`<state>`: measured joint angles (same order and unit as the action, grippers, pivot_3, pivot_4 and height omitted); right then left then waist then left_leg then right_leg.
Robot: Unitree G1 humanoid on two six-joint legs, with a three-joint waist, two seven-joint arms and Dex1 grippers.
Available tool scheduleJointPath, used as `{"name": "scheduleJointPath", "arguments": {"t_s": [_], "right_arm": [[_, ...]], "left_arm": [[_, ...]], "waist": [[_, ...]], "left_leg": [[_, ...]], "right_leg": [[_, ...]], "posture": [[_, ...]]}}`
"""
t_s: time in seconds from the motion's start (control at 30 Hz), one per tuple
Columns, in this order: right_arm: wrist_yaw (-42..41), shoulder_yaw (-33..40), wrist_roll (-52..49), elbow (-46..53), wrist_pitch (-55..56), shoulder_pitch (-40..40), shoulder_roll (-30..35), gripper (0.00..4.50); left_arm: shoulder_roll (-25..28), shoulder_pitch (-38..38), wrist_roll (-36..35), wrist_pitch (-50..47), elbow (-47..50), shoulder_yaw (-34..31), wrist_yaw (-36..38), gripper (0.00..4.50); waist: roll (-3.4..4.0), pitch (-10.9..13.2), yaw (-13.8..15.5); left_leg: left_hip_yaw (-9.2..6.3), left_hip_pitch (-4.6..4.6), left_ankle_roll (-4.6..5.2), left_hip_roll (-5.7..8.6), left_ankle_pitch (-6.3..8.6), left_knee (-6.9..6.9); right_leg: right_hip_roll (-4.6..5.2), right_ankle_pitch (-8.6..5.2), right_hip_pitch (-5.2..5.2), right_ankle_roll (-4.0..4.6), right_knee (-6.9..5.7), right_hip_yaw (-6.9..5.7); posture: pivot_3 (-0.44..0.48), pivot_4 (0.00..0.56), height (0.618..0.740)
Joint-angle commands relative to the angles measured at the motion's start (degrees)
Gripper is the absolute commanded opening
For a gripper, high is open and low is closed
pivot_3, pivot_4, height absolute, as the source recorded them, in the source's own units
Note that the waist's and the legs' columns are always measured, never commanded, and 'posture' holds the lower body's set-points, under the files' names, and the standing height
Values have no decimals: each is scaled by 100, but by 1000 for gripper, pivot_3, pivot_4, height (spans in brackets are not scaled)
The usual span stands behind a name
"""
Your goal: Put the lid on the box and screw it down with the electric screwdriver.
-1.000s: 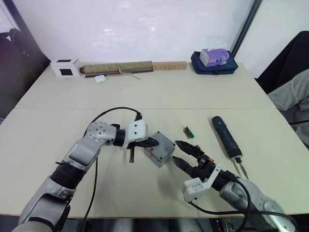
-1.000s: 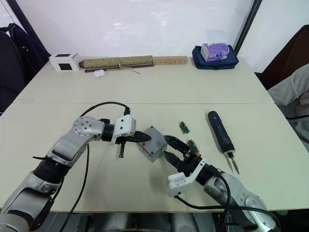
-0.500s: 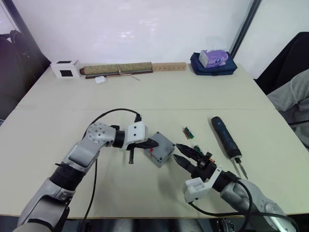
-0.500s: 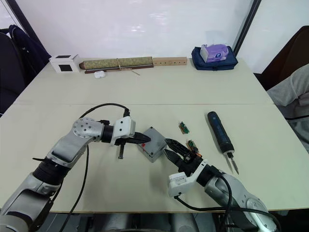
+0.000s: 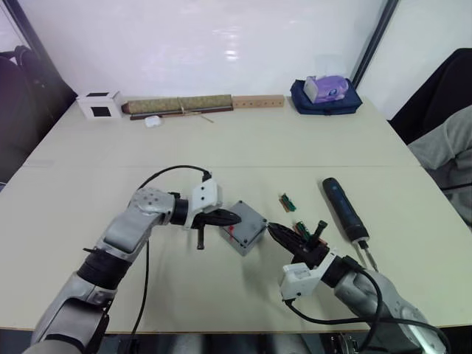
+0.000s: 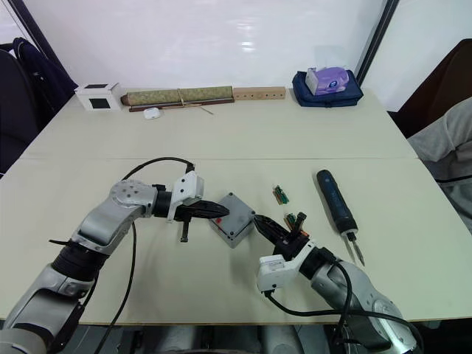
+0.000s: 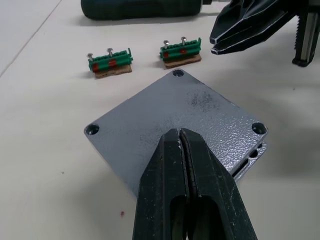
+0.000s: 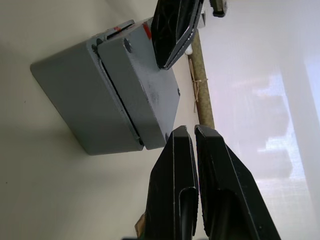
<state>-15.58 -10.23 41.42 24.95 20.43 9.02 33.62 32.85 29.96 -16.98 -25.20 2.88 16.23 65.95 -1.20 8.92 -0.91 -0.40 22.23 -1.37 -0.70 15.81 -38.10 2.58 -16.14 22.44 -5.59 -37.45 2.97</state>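
Far edge of the beige tabletop (image 5: 88, 184): a white cube with a black face (image 5: 99, 105), then a long rolled greenish mat (image 5: 179, 105), wooden strip with holes (image 5: 259, 100), purple tissue pack on a navy pouch (image 5: 325, 91). Two small green blocks with screws lie mid-table.

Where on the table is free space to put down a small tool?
Free: the wide strip between the box and the far row from white cube to blue pouch. Crowded: box, between both grippers; green blocks and electric screwdriver, to its right.

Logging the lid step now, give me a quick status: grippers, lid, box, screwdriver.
Left gripper shut, tips over the lid. Right gripper shut, beside the box. Lid on box, slightly askew. Electric screwdriver lies untouched; two green blocks with screws nearby.
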Motion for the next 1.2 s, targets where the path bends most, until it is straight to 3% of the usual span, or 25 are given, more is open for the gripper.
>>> {"name": "scheduleJointPath", "arguments": {"t_s": [0.03, 0.17, 0.43, 1.2], "right_arm": [[-255, 159, -565, 107, -223, -35, -86, 166], [-350, 193, -743, 88, -283, -109, -66, 166], [-1070, -82, -1471, 301, -292, 84, 54, 166], [-1409, -251, -1599, 36, -404, -305, -7, 166]], "left_arm": [[293, 210, -776, -1057, 473, -537, 183, 0], [403, 522, -1256, -1687, 459, -913, 151, 0], [67, 922, -243, -570, -1223, -692, -411, 0], [-270, 330, -124, -684, -551, -281, -135, 0]], "waist": [[-2, 6, -2], [-4, 21, 15], [-5, 26, -7], [-6, 29, 18]], "left_leg": [[-1, 1, 0, 0, 0, 0], [-12, 9, 0, -4, 0, 0], [-10, 10, 0, 5, 0, 3], [-10, 16, 0, 3, 0, 6]], "right_leg": [[0, 0, 1, 0, 0, 0], [0, 0, 11, 0, -2, 0], [1, 7, 10, -14, 6, -1], [4, 8, 15, -15, 7, -1]], "posture": [[0, 150, 740], [0, 150, 740], [0, 150, 740], [0, 150, 740]]}}
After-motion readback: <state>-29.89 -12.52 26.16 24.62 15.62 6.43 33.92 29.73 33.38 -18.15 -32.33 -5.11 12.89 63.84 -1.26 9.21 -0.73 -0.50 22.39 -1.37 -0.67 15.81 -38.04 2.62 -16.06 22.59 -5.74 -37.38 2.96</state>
